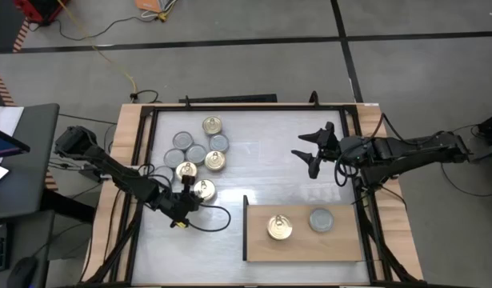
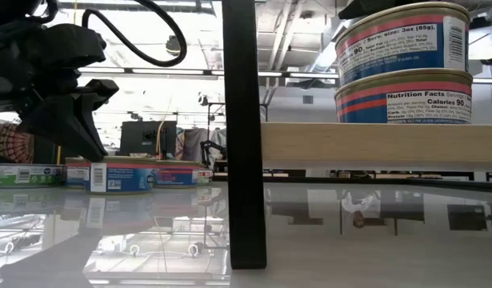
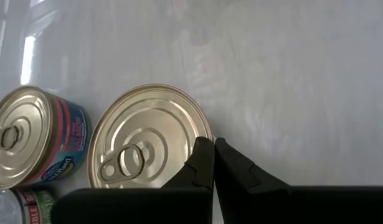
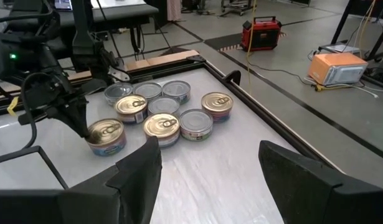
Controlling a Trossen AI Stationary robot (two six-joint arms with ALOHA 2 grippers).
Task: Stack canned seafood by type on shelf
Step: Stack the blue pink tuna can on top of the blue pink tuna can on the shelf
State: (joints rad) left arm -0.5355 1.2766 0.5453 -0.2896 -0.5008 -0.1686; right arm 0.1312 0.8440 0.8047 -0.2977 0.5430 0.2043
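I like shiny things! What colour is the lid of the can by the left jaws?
Gold lid, clearest in the left wrist view.

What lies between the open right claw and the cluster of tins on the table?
Nothing: in the high view, only bare white tabletop separates the right claw from the cluster of small round metal tins.

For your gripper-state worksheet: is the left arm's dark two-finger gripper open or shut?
Shut. In the left wrist view the left gripper's dark fingertips press together, empty, beside a gold pull-tab tin.

Printed labels on the two stacked cans

The upper can [image 2: 403, 42] is showing "3oz (85g)" and "90"; the lower can [image 2: 403, 97] is reading "Nutrition Facts" and "Calories 90".
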